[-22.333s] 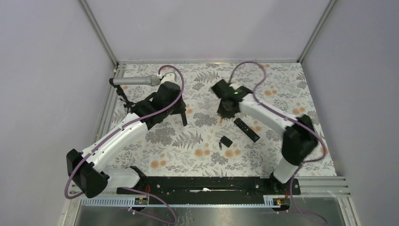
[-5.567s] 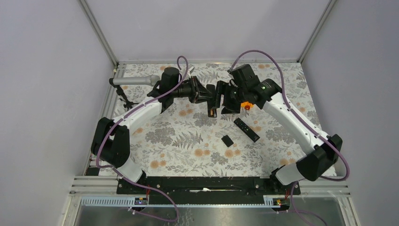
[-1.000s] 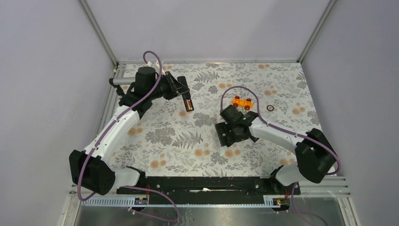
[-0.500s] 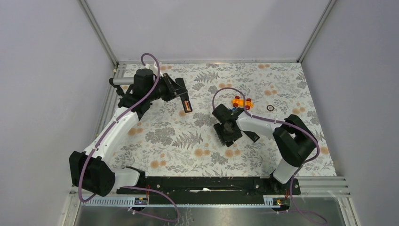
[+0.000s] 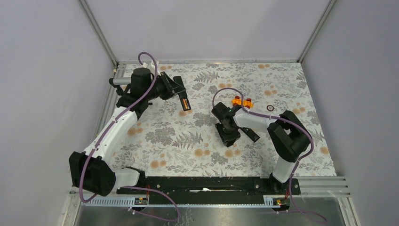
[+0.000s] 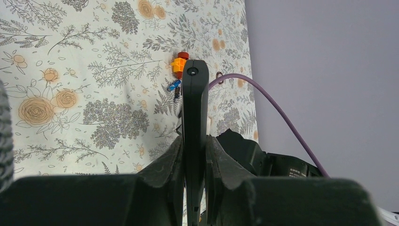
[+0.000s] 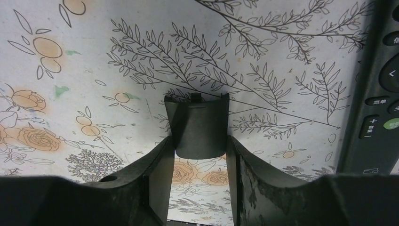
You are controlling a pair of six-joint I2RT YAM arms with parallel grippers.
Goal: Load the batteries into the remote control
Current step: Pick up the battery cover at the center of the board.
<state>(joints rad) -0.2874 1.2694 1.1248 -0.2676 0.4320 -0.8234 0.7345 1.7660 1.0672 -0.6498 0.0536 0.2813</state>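
Note:
My left gripper (image 5: 175, 88) is shut on the slim black remote control (image 5: 184, 101) and holds it above the mat at the back left. In the left wrist view the remote (image 6: 194, 94) stands edge-on between my fingers (image 6: 171, 157). Two tiny batteries, one blue (image 6: 174, 85) and one dark (image 6: 177, 94), lie on the mat by the orange toy block (image 6: 179, 65). My right gripper (image 5: 228, 133) is down at the mat's middle. In the right wrist view its fingers (image 7: 157, 165) press both sides of the small black cover (image 7: 197, 117), which lies on the mat.
A second black remote, button face up, lies just right of my right gripper (image 7: 379, 94) (image 5: 252, 134). The orange toy block (image 5: 241, 101) and a small dark ring (image 5: 270, 108) lie behind it. A grey microphone (image 5: 121, 81) lies at the back left edge.
My left gripper has drawn slightly back to the left with the remote. My right arm's elbow has swung in toward the middle while its gripper stays over the cover.

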